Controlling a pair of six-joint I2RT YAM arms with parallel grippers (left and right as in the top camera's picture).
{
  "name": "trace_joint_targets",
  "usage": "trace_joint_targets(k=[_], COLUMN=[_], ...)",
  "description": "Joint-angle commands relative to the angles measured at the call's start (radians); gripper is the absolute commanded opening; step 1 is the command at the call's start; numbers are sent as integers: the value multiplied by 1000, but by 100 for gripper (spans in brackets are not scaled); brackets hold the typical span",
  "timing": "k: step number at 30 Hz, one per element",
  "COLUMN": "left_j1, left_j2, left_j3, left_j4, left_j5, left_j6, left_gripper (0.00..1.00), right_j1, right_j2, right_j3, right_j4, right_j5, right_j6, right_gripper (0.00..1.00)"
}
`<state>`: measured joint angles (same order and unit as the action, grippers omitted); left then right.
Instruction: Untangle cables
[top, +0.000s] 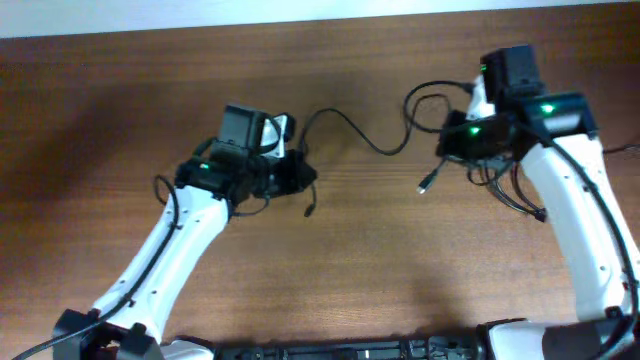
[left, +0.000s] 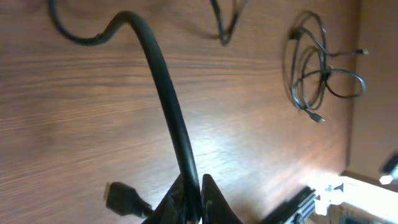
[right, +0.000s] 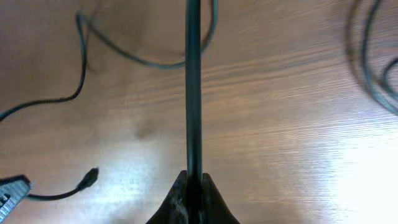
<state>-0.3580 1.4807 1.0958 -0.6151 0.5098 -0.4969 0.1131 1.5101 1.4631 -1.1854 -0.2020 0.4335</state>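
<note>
My left gripper (left: 191, 208) and right gripper (right: 193, 198) each clamp the cable (right: 193, 93) — I should draw apart slowly, keeping low — no yanking.

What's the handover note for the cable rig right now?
Left hand: shut on a cable.
Right hand: shut on a cable too, apparently the same one, which sags between the arms.
Coiled bundle lies loose on the table near the right arm; one plug lies free.
Done: one strand drawn out of the bundle.
Left: the bundle is looped and needs separating.
</note>
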Motion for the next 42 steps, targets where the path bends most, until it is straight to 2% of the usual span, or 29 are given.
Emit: trace_joint_targets(k=[1, 2, 3, 4, 6, 10, 14, 17, 25, 30, 31, 32, 37, 42], left_j1=[-51, -63, -72, -72, -68, 26, 151, 262, 284, 284, 284, 284, 282, 282], left_j2=[-19, -19, -19, -19, -19, -19, -19, -19, -19, -19, -19, -19, -19, -19], left_j3=[2, 2, 2, 2, 2, 2, 2, 2, 2, 2, 2, 2, 2, 2], left_j4=[21, 21, 21, 21, 20, 0, -43, -121, -143, -143, -143, -143, -152, -157], left_j5=[6, 6, -8, -21, -55, -186, -197, -196, -196, -196, -196, -196, -196, -196], left_j6=[-53, -52, -52, -52, -47, -2, -2, -2, -2, -2, -2, -2, -2, -2], left_gripper=[21, 33, 63, 72, 77, 81, 82, 82, 82, 82, 82, 82, 82, 82], right_j1=[62, 74, 87, 91, 92, 120, 162, 209, 222, 270, 281, 290, 295, 295], right_j2=[50, 60, 78, 85, 97, 107, 140, 203, 277, 277, 277, 277, 277, 277], right_j3=[8, 8, 8, 8, 8, 7, 5, 2, -6, -82, -92, -99, -102, -159], right_j4=[0, 0, 3, 4, 8, 31, 28, -35, -112, -116, -108, -98, -59, -54], right_j5=[-4, -4, -5, -5, -10, -8, 3, 53, 62, 56, 56, 56, 56, 57], right_j6=[-10, -10, -10, -10, -10, -18, -18, -18, -5, -6, -6, -6, -6, 8], right_gripper=[4, 4, 4, 4, 4, 4, 4, 4, 4, 7, 13, 27, 47, 48])
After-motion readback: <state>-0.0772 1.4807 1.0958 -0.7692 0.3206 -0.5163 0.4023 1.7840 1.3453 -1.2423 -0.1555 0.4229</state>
